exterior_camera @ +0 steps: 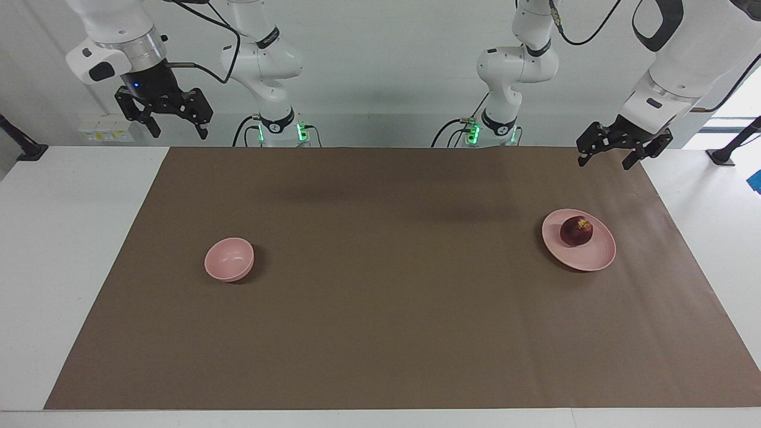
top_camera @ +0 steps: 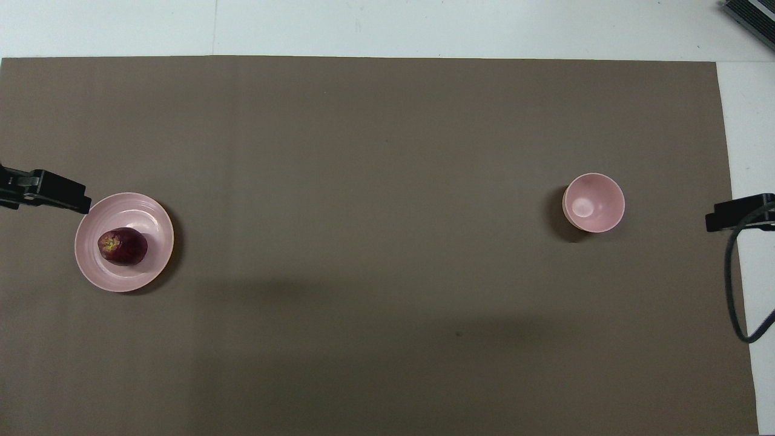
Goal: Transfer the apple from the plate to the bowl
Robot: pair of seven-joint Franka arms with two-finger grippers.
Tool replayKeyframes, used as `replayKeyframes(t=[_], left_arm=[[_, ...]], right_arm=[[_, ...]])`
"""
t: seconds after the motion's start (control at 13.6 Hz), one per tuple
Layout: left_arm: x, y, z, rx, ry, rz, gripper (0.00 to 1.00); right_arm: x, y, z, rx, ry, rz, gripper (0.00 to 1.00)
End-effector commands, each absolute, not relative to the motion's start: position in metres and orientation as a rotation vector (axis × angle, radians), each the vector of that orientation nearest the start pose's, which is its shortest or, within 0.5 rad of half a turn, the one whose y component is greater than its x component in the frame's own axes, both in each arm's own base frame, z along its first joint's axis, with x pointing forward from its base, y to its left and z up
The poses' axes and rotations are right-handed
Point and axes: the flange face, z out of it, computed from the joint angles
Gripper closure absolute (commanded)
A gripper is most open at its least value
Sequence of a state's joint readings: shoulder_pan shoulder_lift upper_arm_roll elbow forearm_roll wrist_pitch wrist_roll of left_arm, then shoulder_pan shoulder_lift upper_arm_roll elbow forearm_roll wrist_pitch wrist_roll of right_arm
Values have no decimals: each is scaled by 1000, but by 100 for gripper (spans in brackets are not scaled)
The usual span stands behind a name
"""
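Observation:
A dark red apple with a yellowish patch lies on the flat pale pink plate toward the left arm's end of the brown mat. The small deep pink bowl stands toward the right arm's end and holds nothing. My left gripper hangs open, high over the mat toward its own end, above and apart from the plate; the overhead view catches only one of its fingers. My right gripper hangs open, high over the mat toward its own end.
A brown mat covers most of the white table. A black cable loops down beside the right gripper in the overhead view. Black posts stand at both ends of the table.

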State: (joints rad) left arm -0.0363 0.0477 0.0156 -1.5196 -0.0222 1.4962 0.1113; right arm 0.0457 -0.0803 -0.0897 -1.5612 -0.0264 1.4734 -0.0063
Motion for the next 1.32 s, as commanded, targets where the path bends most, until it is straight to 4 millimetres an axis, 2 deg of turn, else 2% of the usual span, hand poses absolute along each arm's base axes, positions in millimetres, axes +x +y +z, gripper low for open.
replayKeyframes(t=[0.0,0.22,0.44,0.66,0.81,0.96,1.25], left_arm=[[564,6,599,-3170,213,83,0],[568,26,576,-3173,176,72,0],[569,37,542,-3174,140,72,0],[569,39,512,-3173,132,77,0],[569,52,499,-3173,96,52,0],[568,57,484,-3174,87,64,0],[579,62,433,-3174,68,98,0]], right_arm=[[514,-29,665,-3153,39,13,0],[514,-29,665,-3153,39,13,0],[514,-29,665,-3153,39,13,0],[514,-29,665,-3153,39,13,0],[514,-29,665,-3153,39,13,0],[514,-29,665,-3153,39,13,0],[514,-29,665,-3153,39,13,0]])
